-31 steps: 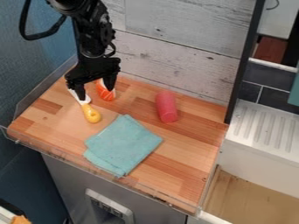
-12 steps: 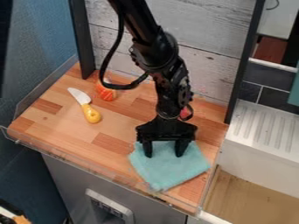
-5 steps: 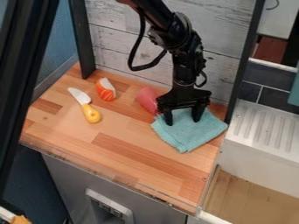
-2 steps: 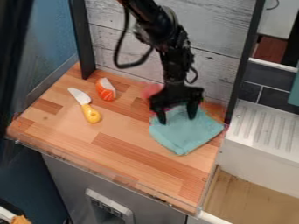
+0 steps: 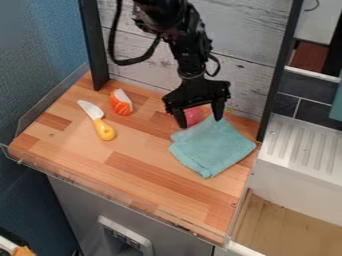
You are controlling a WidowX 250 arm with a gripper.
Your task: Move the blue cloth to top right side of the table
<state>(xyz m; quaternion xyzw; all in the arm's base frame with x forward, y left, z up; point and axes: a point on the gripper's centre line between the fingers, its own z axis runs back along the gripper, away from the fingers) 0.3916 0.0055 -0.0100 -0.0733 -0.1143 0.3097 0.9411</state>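
The folded blue cloth [image 5: 215, 150] is laid on the right side of the wooden table [image 5: 87, 157], just below the gripper [image 5: 200, 121] in the view, whose fingers are spread wide at its upper edge. A red object [image 5: 194, 116] is partly seen between them. At left, a yellow-handled knife [image 5: 104, 130] is placed near an orange-and-white toy [image 5: 121, 102]. The table is backed by pale planks [image 5: 250, 75]

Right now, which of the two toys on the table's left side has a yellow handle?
The white-bladed knife; the other, an orange-and-white piece, has no handle.
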